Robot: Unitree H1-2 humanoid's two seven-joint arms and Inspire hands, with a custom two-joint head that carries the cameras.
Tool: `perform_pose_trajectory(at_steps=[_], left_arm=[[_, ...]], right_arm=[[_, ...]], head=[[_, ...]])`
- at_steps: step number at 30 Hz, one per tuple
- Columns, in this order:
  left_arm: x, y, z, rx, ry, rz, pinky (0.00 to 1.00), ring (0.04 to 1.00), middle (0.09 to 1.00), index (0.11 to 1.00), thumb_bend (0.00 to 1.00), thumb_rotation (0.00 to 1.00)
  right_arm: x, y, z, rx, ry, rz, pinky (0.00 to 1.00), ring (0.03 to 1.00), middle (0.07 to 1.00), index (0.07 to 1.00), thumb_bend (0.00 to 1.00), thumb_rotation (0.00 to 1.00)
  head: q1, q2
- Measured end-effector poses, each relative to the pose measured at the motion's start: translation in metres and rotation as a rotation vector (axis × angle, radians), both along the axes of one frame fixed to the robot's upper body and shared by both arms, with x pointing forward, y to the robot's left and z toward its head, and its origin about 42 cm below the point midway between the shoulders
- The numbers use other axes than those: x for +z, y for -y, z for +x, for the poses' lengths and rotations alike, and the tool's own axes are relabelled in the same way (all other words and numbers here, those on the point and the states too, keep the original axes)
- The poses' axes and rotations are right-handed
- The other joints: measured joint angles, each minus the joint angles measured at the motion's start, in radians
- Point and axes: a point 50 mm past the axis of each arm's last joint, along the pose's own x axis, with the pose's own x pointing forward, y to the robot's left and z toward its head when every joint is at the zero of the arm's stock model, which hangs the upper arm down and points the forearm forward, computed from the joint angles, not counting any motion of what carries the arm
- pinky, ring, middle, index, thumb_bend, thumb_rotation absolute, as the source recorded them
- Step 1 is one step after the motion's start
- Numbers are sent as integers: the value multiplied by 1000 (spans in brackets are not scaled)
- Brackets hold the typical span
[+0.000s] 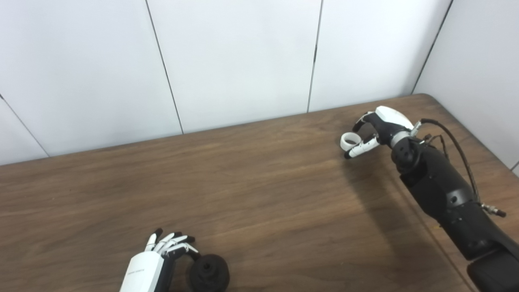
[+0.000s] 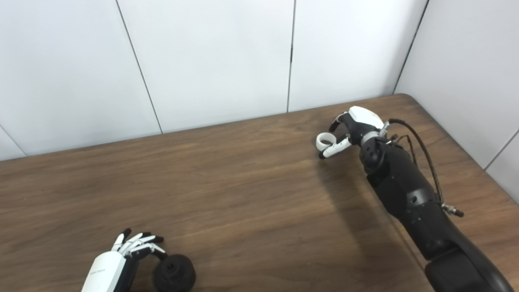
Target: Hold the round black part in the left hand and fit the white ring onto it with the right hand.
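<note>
The round black part point(image 1: 209, 272) rests on the wooden table point(image 1: 259, 190) at the near left edge, a hole in its top face. My left hand point(image 1: 162, 253) is just to its left, fingers curled and spread, holding the part between the forefinger and the thumb. My right hand point(image 1: 377, 129) is at the far right of the table, pinching the white ring point(image 1: 349, 140) between a finger and the thumb. The ring also shows in the right eye view point(image 2: 325, 140). I cannot tell whether the ring is lifted off the table.
White wall panels point(image 1: 243, 61) stand right behind the table's far edge and along its right side. The right forearm point(image 1: 442, 194) with a looped cable lies over the table's right part.
</note>
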Motion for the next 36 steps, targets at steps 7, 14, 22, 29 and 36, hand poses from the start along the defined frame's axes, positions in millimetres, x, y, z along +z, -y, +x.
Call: perform_pose_trajectory(at_steps=[7,14,22,29,36], left_arm=[[1,0,0,-3,-3,1,1000,870,780,484,522,49],[1,0,0,-4,-3,2,1000,867,775,484,522,48],[2,0,0,-4,-2,6,1000,870,777,484,522,49],[2,1,0,-5,0,15,1000,868,774,484,522,49],[2,1,0,-5,1,16,1000,868,774,484,522,49]], right_arm=[[-2,0,-2,0,-4,0,1000,1000,930,673,818,301],[-2,0,-2,1,-3,1,1000,1000,932,668,819,300],[-2,0,-2,1,-4,4,1000,1000,928,668,817,292],[-2,0,-2,3,-10,4,1000,1000,929,675,810,300],[-2,0,-2,4,-10,5,1000,1000,923,671,813,299]], head=[[-2,2],[3,5],[6,6],[8,8],[8,8]])
